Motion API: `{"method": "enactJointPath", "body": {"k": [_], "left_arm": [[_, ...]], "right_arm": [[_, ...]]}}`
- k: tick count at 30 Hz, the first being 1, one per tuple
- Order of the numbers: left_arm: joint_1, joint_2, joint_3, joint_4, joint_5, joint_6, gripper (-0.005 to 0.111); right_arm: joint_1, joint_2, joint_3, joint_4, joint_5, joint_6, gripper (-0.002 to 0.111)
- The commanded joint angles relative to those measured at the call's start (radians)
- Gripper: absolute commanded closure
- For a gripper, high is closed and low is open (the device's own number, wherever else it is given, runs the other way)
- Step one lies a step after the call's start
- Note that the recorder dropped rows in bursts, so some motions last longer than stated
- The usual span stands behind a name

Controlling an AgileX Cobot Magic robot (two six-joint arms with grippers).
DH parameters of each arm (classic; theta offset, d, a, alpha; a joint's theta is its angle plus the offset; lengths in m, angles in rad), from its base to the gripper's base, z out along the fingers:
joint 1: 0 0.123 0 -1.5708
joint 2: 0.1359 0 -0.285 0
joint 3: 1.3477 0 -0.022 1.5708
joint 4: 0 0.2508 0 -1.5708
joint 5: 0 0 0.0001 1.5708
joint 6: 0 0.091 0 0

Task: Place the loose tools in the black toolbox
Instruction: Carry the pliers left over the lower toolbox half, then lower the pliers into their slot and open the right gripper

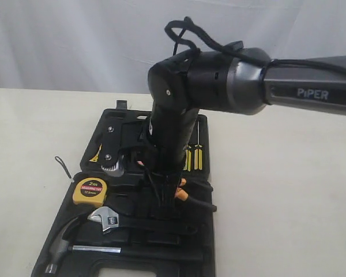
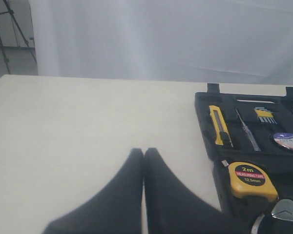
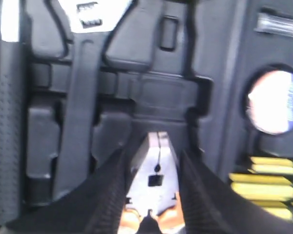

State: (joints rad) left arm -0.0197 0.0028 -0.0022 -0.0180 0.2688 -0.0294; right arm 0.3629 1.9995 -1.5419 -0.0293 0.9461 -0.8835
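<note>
Pliers (image 3: 154,190) pinched in the right gripper (image 3: 154,157) jaws, lower centre, over the black toolbox (image 3: 78,122). Meanwhile the left gripper (image 2: 144,152) jaws are pressed together.

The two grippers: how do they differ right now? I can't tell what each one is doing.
The left gripper is shut with nothing in it; the right gripper is closed on the orange-handled pliers. The left gripper points out over bare table, beside the black toolbox; the right gripper is right above the toolbox's moulded slots. Both have black, tapering fingers.
</note>
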Motion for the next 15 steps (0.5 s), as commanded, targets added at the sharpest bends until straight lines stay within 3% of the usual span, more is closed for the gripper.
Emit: {"method": "enactJointPath", "body": {"k": [1, 15], "left_arm": [[-0.002, -0.003, 0.002, -0.003, -0.001, 0.0, 0.107], [-0.002, -0.003, 0.002, -0.003, -0.001, 0.0, 0.107]], "right_arm": [[0.023, 0.013, -0.006, 0.021, -0.024, 0.032, 0.109], [0.037, 0.085, -0.006, 0.029, -0.139, 0.032, 0.109]]}}
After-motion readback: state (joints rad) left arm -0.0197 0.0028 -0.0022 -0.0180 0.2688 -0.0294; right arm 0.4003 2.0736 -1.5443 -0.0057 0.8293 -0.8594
